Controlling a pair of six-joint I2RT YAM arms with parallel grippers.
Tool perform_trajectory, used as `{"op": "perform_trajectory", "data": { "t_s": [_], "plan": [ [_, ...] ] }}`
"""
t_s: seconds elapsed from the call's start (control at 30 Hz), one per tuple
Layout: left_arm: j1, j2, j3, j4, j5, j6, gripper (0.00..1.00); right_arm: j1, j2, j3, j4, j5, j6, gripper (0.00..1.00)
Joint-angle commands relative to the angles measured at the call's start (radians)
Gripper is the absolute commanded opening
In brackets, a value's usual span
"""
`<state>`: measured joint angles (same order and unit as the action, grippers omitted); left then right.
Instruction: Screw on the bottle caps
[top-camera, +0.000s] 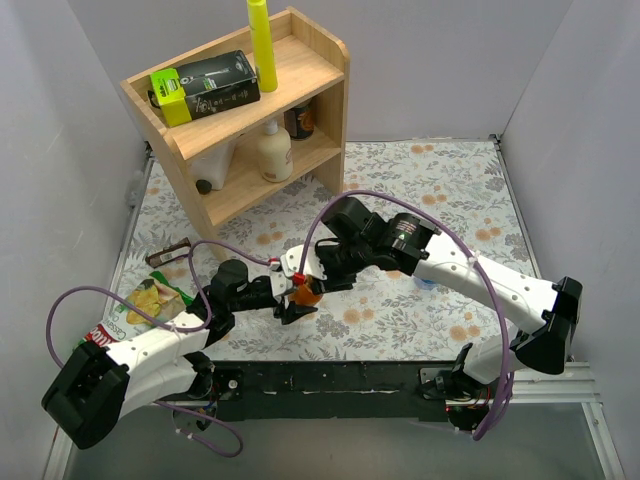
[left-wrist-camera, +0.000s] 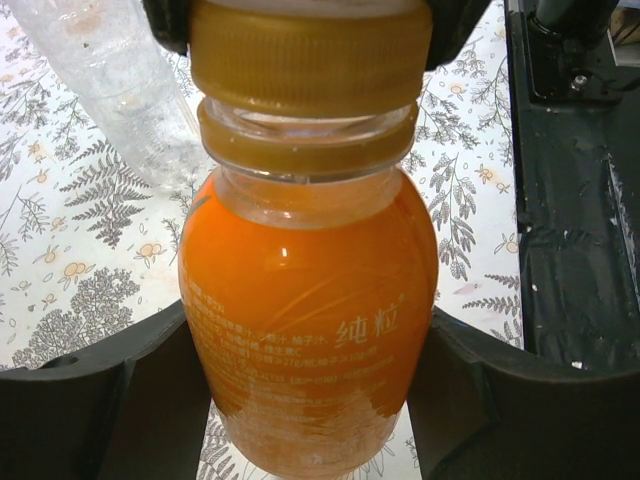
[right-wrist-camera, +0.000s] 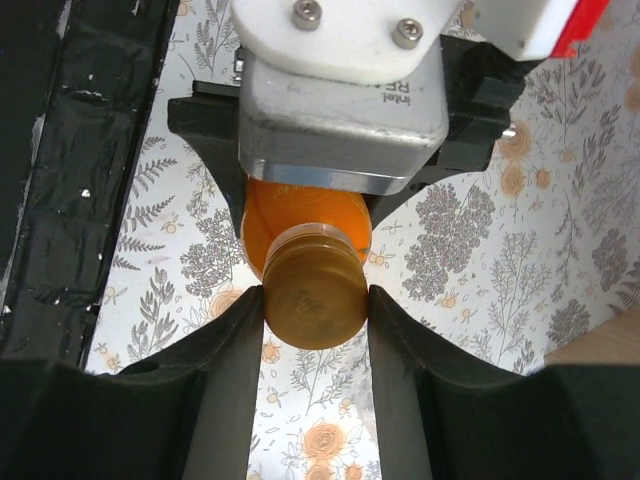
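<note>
The short orange bottle (left-wrist-camera: 310, 330) is held in my left gripper (left-wrist-camera: 310, 400), whose jaws press on both sides of its body. It also shows in the top view (top-camera: 308, 294) near the front middle of the table. The orange-brown cap (right-wrist-camera: 313, 300) sits on the bottle's neck, and my right gripper (right-wrist-camera: 313, 305) is shut on it from above. In the top view the two grippers, left (top-camera: 297, 308) and right (top-camera: 312, 272), meet at the bottle. A clear bottle (left-wrist-camera: 110, 90) stands on the mat just behind it. A small blue-and-white thing (top-camera: 425, 283) peeks out by the right arm.
A wooden shelf (top-camera: 320, 120) stands at the back left with a yellow tube (top-camera: 262, 45), a black-and-green box (top-camera: 205, 87) and a cream lotion bottle (top-camera: 275, 152). A snack bag (top-camera: 150, 300) lies at the left. A black strip (top-camera: 340, 380) runs along the near edge.
</note>
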<state>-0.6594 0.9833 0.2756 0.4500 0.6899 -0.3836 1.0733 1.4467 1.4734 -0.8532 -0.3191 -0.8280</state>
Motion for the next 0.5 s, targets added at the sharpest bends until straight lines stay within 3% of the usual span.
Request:
{"op": "perform_trajectory", "data": {
  "t_s": [0.0, 0.33, 0.47],
  "plan": [
    [0.001, -0.017, 0.068, 0.150, -0.085, -0.089, 0.00, 0.010, 0.040, -0.006, -0.023, -0.005, 0.153, 0.34],
    [0.001, -0.003, 0.057, 0.139, -0.141, -0.055, 0.00, -0.055, 0.188, 0.107, -0.116, -0.118, 0.391, 0.34],
    [0.001, 0.012, 0.048, 0.122, -0.210, -0.145, 0.00, -0.058, 0.205, 0.145, -0.103, -0.092, 0.429, 0.36]
  ]
}}
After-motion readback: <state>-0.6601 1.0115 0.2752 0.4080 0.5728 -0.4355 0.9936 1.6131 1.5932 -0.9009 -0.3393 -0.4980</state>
